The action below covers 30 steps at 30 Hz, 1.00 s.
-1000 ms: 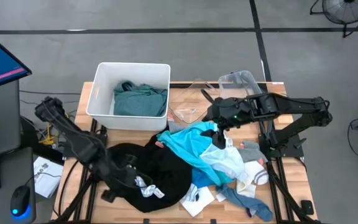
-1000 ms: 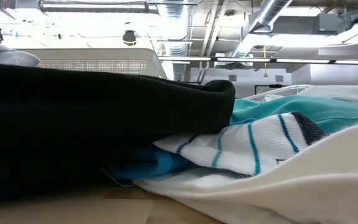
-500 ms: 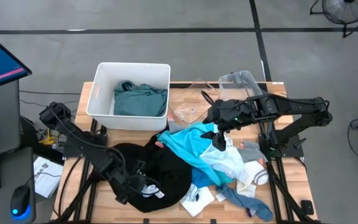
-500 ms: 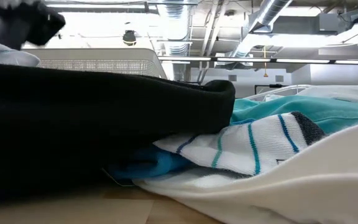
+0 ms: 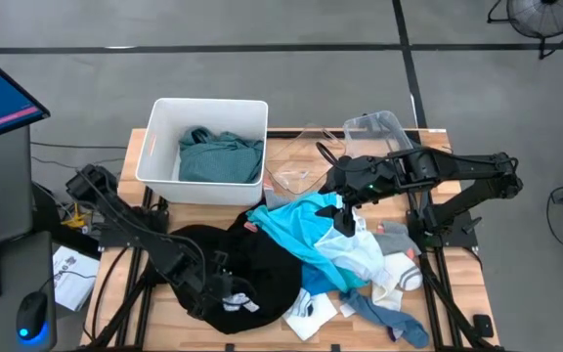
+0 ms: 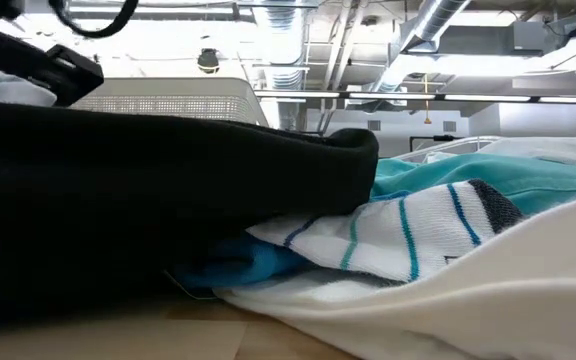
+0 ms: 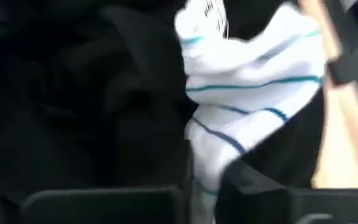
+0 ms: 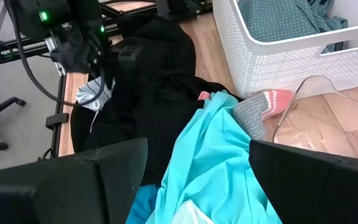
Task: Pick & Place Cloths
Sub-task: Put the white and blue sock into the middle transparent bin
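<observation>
Grasp step: left end effector [image 5: 225, 293] clamped narrow on small white striped sock [image 7: 253, 93] lying atop large black garment [image 5: 252, 259] at table's near-left. Right end effector [image 5: 344, 207] waits wide over bright cyan shirt [image 5: 296, 227]. Next move likely lift, carry to white perforated plastic bin [image 5: 154, 147].

My wooden worktop [image 5: 457, 269] carries a white bin [image 5: 154, 161], clear bins [image 5: 379, 127], a black garment [image 5: 262, 269], a cyan shirt [image 5: 296, 230] and socks [image 5: 399, 264] strewn across it.
</observation>
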Each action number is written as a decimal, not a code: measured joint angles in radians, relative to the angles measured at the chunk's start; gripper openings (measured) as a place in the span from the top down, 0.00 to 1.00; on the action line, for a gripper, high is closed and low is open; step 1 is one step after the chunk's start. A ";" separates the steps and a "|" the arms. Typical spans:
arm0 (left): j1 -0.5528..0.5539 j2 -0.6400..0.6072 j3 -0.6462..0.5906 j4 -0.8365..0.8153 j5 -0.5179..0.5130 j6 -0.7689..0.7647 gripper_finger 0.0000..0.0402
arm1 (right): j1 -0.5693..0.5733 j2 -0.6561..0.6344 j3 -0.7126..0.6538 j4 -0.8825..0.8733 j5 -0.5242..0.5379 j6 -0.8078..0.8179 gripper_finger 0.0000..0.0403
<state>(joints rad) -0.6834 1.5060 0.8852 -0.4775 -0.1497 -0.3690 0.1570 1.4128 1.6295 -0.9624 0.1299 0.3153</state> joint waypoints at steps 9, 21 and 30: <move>0.110 -0.318 0.000 0.014 -0.055 -0.181 1.00 | 0.000 0.000 -0.001 0.024 0.002 -0.017 0.32; 0.335 -0.605 0.002 0.215 -0.165 -0.112 1.00 | -0.001 0.083 0.000 0.417 -0.001 -0.184 0.32; 0.505 -0.569 0.002 0.303 -0.154 -0.093 1.00 | -0.005 0.246 -0.003 0.631 -0.006 -0.248 0.32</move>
<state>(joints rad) -0.1786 0.9372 0.8871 -0.1740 -0.3039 -0.4622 0.1523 1.6586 1.6264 -0.3317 0.1243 0.0677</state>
